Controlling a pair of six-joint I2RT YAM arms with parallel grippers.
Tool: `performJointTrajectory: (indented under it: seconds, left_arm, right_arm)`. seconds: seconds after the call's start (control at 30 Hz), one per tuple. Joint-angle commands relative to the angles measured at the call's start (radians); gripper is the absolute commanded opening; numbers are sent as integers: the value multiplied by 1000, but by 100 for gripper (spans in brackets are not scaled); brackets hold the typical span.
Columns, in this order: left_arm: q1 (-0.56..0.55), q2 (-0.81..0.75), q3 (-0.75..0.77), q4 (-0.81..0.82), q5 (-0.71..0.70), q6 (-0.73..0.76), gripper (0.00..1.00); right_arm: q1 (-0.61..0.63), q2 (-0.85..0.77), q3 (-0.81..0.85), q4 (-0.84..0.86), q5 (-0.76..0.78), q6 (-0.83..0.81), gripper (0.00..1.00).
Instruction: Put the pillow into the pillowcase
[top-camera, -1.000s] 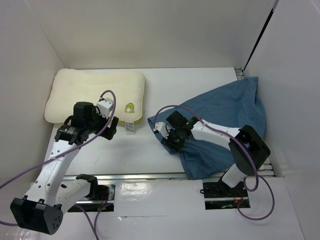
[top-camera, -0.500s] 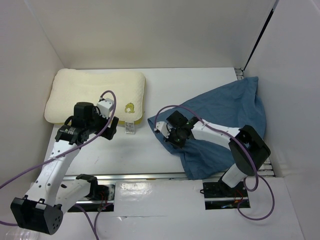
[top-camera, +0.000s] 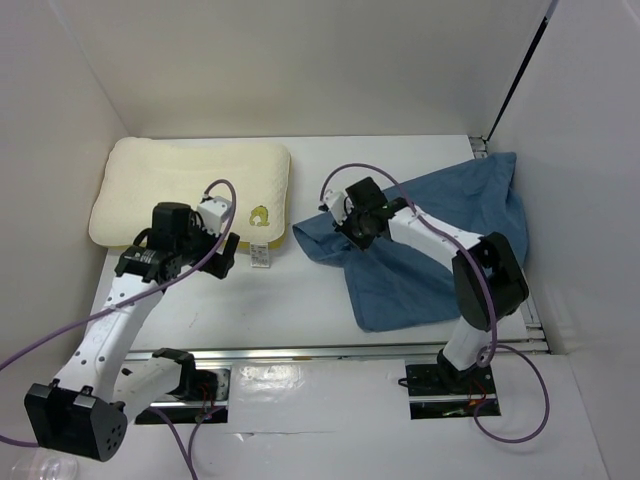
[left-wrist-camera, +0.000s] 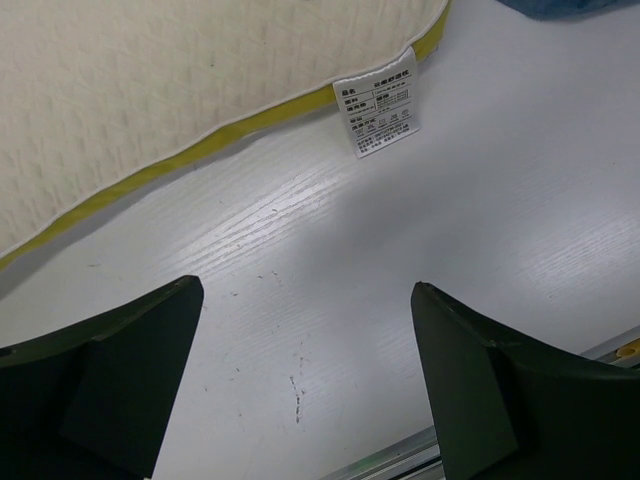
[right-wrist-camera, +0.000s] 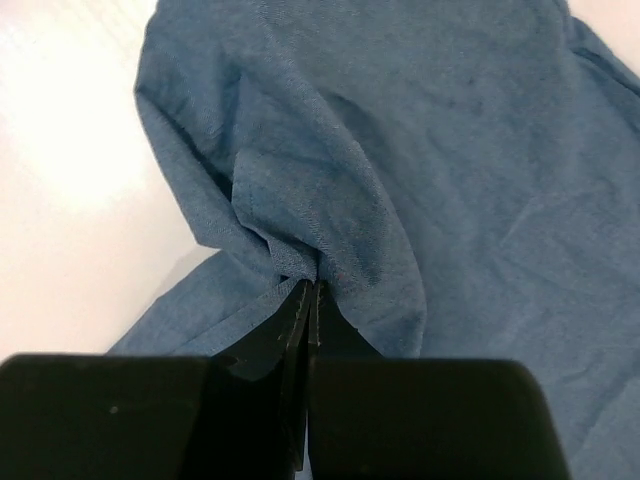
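While right fingers (right-wrist-camera: 280, 335) pinch the pillowcase (right-wrist-camera: 450, 150), the pillow's (left-wrist-camera: 150, 90) tag (left-wrist-camera: 378, 103) text is unreadable.

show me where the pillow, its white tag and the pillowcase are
pillow (top-camera: 180, 185), top view, centre of its cream upper face
white tag (left-wrist-camera: 377, 103), left wrist view, middle of the printed label
pillowcase (top-camera: 480, 195), top view, blue fabric near its far right corner

Bright, even white light, soft shadows, washed-out glare on the table (right-wrist-camera: 60, 130), fingers (left-wrist-camera: 100, 390) slightly soft.
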Motion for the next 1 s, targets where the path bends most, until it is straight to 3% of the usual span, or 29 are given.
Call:
performJointTrajectory:
  seconds: [0.0,0.23,0.4,0.5,0.7,0.97]
  left_arm:
    - [-1,3,-1,30,24,35,100]
    - [-1,13,-1,39,-8,54,100]
    - [-1,13,-1,39,-8,43,100]
    - [-1,13,-1,39,1,43,100]
    - [-1,36,-10,48,11,43,100]
    - [-11,75,8,59,21,43,100]
  right_arm:
    - [-5,37,73,38,-1,12,0]
    - [-30,85,92,76,42,21,0]
    - [-187,169,190,72,85,114,0]
    - [-275,191,250,56,30,156,0]
    - [-297,120,273,-65,-242,156,0]
    - [-251,100,273,-347,-630,47,0]
